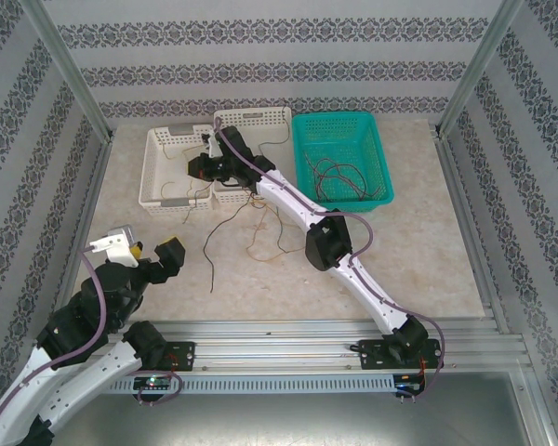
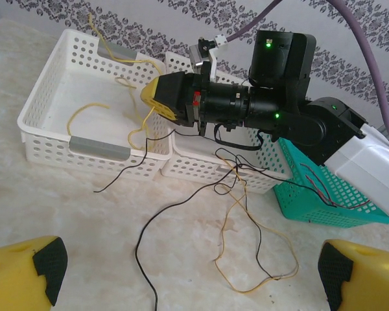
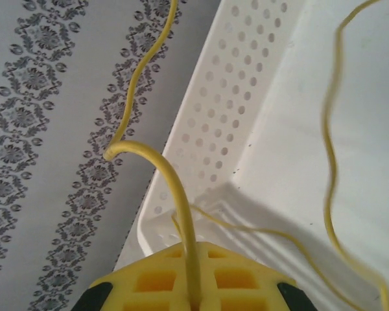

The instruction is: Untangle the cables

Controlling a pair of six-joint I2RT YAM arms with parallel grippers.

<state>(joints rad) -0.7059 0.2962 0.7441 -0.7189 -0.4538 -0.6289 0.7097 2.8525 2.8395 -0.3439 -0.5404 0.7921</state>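
From where I stand, the white perforated plastic basket with grey handles [image 1: 152, 172] [image 2: 44, 83] [image 3: 211, 123] is the thing to steer by. The right gripper [image 1: 203, 165] [image 2: 161, 97] [image 3: 191, 282] hangs over that basket's right-hand wall, and its yellow fingers are pressed together on a thin yellow cable [image 2: 84, 110] [image 3: 176, 194]. The cable rises out of the pinch, bends over sharply and runs on against the patterned wall [image 3: 45, 129] behind the basket. More yellow strand lies curled on the basket's floor, and a loop droops over its right-hand wall. Touching that same wall is a second white perforated basket [image 1: 253, 114] [image 2: 204, 170], and beyond that one, further from the landmark, sits a teal plastic mesh basket [image 1: 383, 158] [image 2: 311, 210] with thin red and dark cables [image 1: 339, 179] [image 2: 319, 192] lying loose inside. On the pale marbled table [image 1: 428, 242] [image 2: 71, 214] in front of the first basket's right-hand corner, a thin black cable [image 1: 209, 249] [image 2: 141, 236] and a thin orange cable [image 2: 222, 240] trail, crossing one another near the second basket's front wall. The left gripper [image 1: 142, 251] [image 2: 189, 277] is nearer to me than the white basket and well apart from it, its black-padded yellow fingers [image 2: 42, 265] spread wide with nothing between them.
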